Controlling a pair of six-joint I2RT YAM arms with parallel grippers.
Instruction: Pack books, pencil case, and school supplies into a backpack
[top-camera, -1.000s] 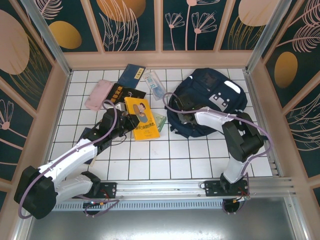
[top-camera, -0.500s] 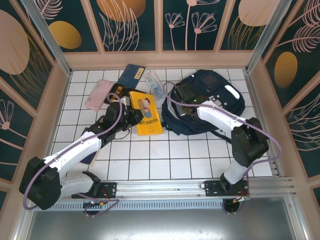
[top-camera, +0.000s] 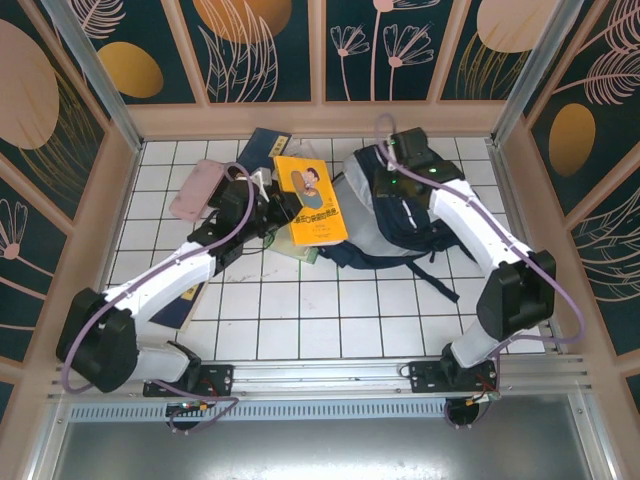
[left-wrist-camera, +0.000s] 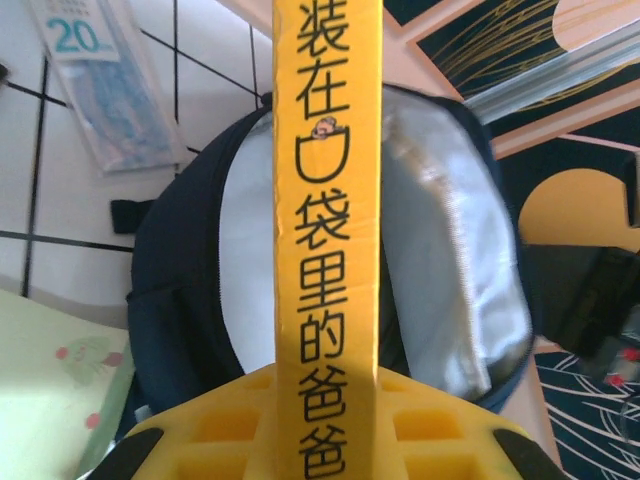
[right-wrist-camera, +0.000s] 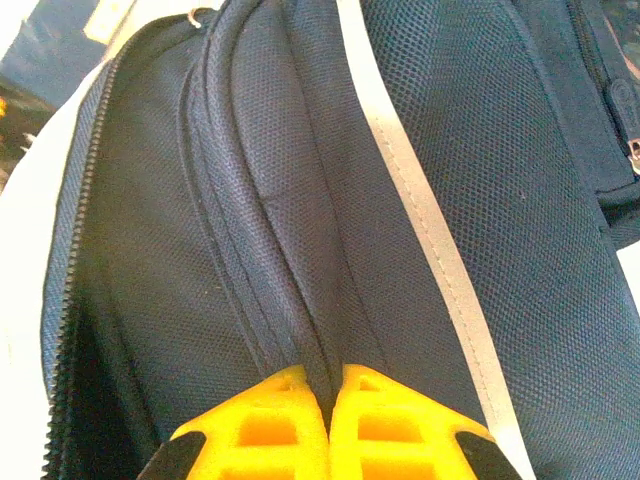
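Left gripper (left-wrist-camera: 325, 420): yellow jaws clamped on either side of the yellow book (left-wrist-camera: 325, 200), which is seen edge-on with black Chinese lettering running up the frame centre. Behind it is the navy backpack (left-wrist-camera: 180, 260), main mouth gaping, with its pale grey lining (left-wrist-camera: 470, 260) exposed. A clear packet marked "20" (left-wrist-camera: 110, 90) lies on the white-tiled bench (left-wrist-camera: 210, 110), top left. Pale green notepad (left-wrist-camera: 50, 380) at the lower left, beside the backpack.

You can count several books, among them one yellow book (top-camera: 312, 200) in the left gripper (top-camera: 280, 207) and one blue book (top-camera: 264, 141) just beyond it. To its right is one backpack (top-camera: 405, 230), and to its left one pink pencil case (top-camera: 195, 190). One green notepad (left-wrist-camera: 50, 380) and one clear packet (left-wrist-camera: 95, 85) lie near it.
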